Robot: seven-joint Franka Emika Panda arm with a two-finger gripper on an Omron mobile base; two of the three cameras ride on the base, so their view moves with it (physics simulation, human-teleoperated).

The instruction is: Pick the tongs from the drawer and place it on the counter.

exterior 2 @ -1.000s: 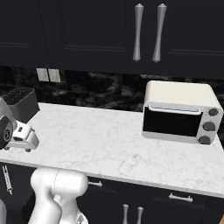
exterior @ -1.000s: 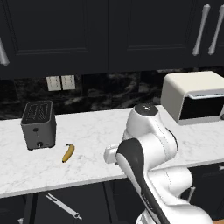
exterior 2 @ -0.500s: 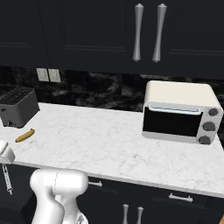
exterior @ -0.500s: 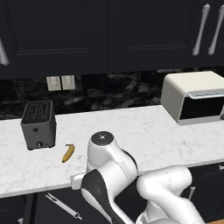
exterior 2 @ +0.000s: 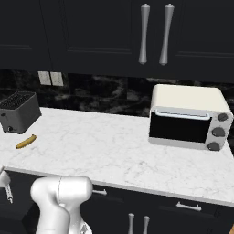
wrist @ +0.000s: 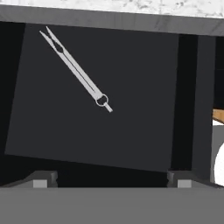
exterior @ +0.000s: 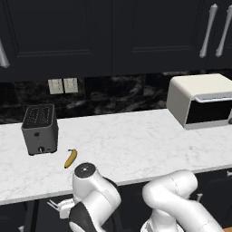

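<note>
- Tongs (wrist: pixel 76 70) lie diagonally in the open drawer (wrist: pixel 131 131), toward ten o'clock.
- Gripper (wrist: pixel 111 181) fingers spread apart, empty.
- Thin arms could slip from an off-centre pinch.

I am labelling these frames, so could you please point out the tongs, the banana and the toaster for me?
tongs (wrist: pixel 78 72), hand view, middle of the two arms.
banana (exterior: pixel 70 158), left base view, middle of the fruit.
toaster (exterior: pixel 41 136), left base view, front face.

Slim silvery tongs (wrist: pixel 76 70) lie flat and diagonal on the open drawer's (wrist: pixel 131 131) black floor, arms nearly closed, below the white marble surface (exterior: pixel 136 140).
</note>
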